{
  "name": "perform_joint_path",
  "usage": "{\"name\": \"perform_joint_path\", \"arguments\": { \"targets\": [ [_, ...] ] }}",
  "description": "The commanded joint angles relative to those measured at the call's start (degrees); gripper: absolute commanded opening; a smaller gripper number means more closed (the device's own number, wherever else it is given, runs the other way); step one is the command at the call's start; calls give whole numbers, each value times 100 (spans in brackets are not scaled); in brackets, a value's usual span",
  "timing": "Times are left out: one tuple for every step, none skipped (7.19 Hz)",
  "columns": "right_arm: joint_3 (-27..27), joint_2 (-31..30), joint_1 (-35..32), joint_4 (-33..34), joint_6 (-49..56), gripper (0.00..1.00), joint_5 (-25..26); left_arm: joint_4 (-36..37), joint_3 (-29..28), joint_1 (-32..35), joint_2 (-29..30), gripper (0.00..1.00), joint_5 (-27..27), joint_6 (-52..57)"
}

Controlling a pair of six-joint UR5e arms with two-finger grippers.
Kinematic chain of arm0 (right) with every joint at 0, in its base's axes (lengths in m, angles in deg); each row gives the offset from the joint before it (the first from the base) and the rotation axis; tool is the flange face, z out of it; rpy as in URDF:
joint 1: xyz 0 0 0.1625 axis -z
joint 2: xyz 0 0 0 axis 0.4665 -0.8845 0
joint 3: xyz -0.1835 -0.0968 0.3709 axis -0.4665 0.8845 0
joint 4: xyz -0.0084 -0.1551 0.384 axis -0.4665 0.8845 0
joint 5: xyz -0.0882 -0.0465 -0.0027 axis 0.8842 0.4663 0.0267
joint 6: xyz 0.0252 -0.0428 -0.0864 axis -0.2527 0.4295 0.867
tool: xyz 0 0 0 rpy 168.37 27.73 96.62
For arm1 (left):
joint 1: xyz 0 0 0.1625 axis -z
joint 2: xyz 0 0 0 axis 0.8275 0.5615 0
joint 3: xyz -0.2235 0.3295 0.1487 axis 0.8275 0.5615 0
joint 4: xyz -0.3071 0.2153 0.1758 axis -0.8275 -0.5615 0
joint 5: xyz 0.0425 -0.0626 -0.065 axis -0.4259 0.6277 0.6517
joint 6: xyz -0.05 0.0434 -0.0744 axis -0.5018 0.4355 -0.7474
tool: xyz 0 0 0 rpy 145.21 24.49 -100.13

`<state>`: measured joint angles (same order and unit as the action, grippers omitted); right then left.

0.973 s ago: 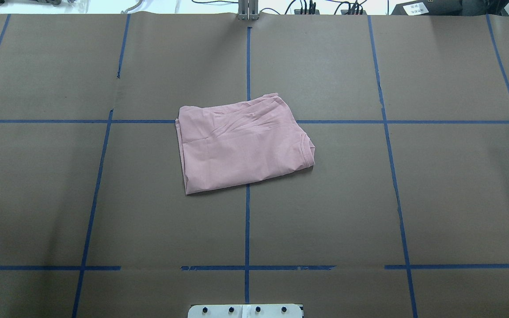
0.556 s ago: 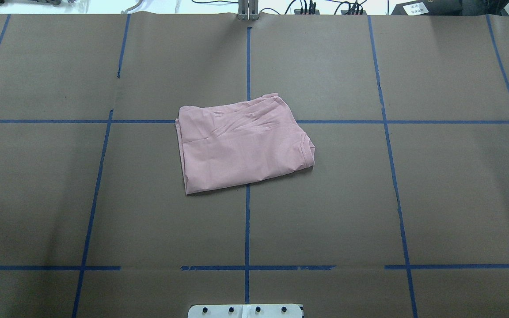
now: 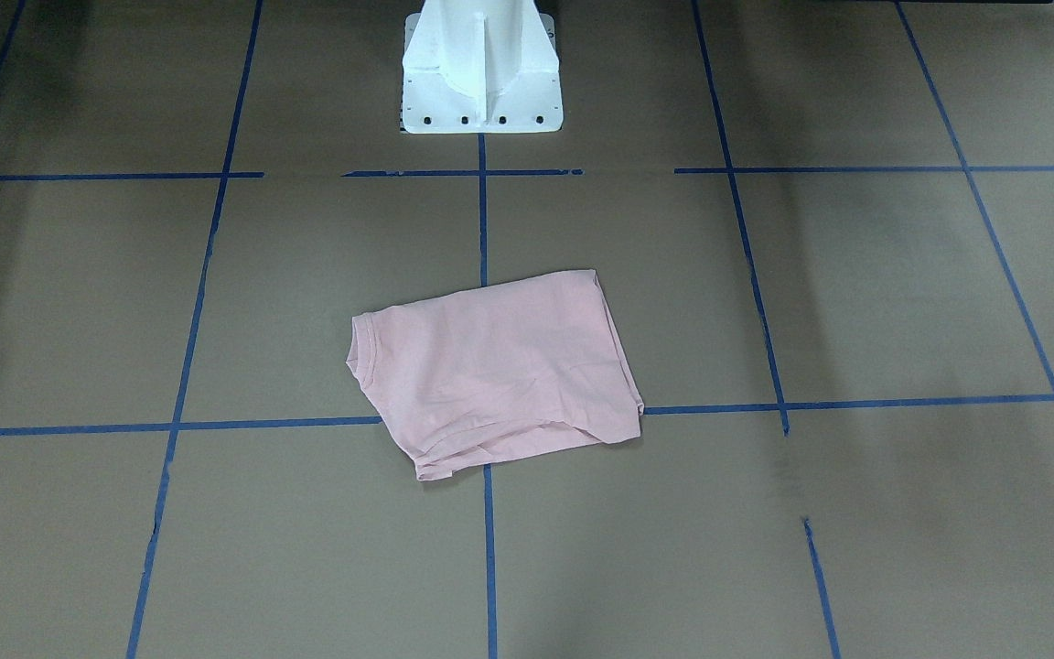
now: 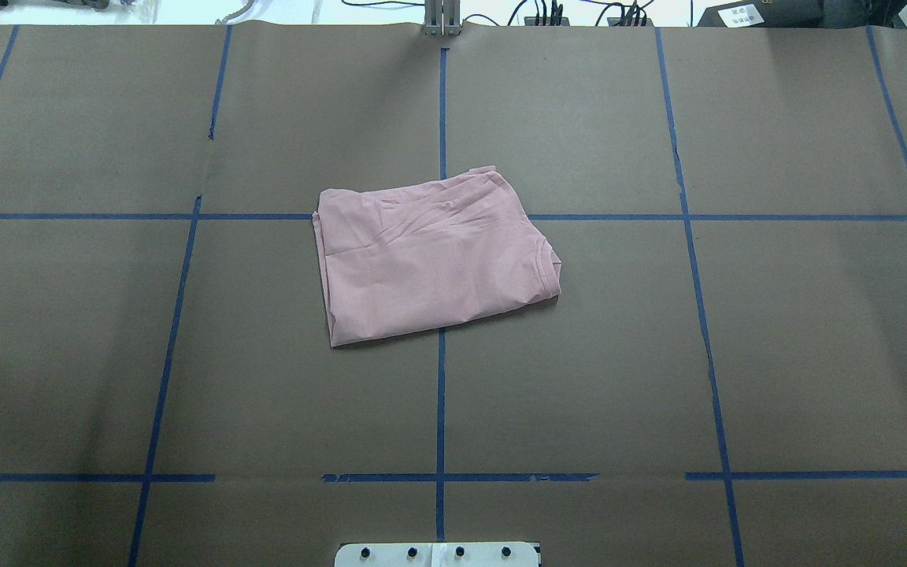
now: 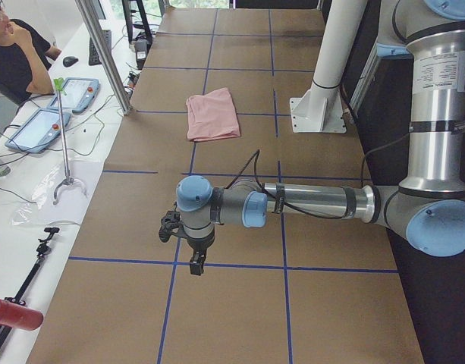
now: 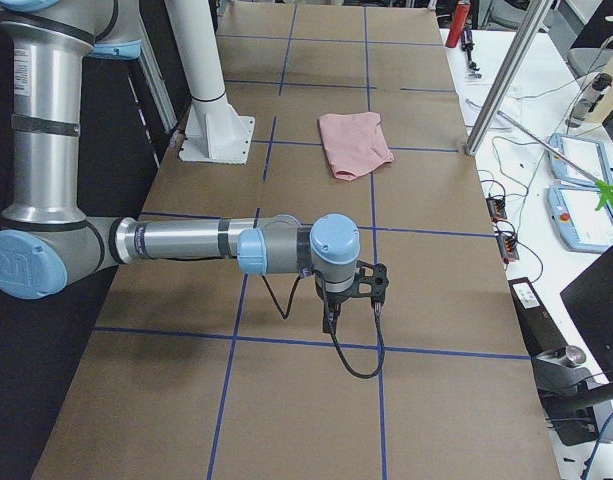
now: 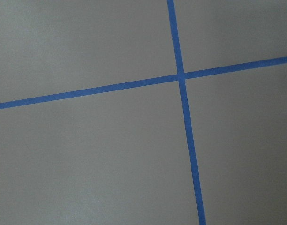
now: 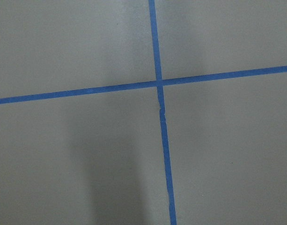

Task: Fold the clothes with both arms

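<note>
Folded pink T-shirt [image 4: 430, 260] flat on the tabletop [image 4: 737, 354], between both sets of jaws, well apart from each, left arm [image 5: 308, 201] and right arm [image 6: 186, 240] outstretched, cannot tell whether jaws are open or closed

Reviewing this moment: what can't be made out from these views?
Pale pink folded T-shirt: its own folds hide any print or tag, in all views.
Black two-finger left gripper: shows only in exterior left, too small to tell open or shut.
Black two-finger right gripper: likewise, only in exterior right.
Wrist views: only brown paper table cover and blue tape lines.
</note>
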<state>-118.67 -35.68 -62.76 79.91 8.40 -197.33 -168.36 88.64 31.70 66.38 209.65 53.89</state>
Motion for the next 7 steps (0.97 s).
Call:
{"name": "perform_joint_path", "arguments": {
  "targets": [
    [-6, -13, 21, -3, 9, 100, -1, -16, 4, 0, 6, 100, 50, -18],
    [3, -22, 21, -3, 53, 100, -1, -16, -14, 0, 6, 100, 399, -44],
    [-6, -22, 21, -3, 80, 100, 33, 2, -22, 0, 6, 100, 507, -97],
    [-6, -22, 12, -3, 280, 100, 60, -42, -5, 0, 15, 100, 508, -506],
    [-6, -57, 12, 14, 734, 100, 252, -51, 4, 0, 67, 100, 516, -658],
    [-6, -75, 12, 23, 878, 100, 306, -42, 4, 0, 68, 100, 508, -660],
    [-6, -75, 12, 40, 871, 100, 245, -51, -5, 0, 68, 100, 508, -660]
  ]
}}
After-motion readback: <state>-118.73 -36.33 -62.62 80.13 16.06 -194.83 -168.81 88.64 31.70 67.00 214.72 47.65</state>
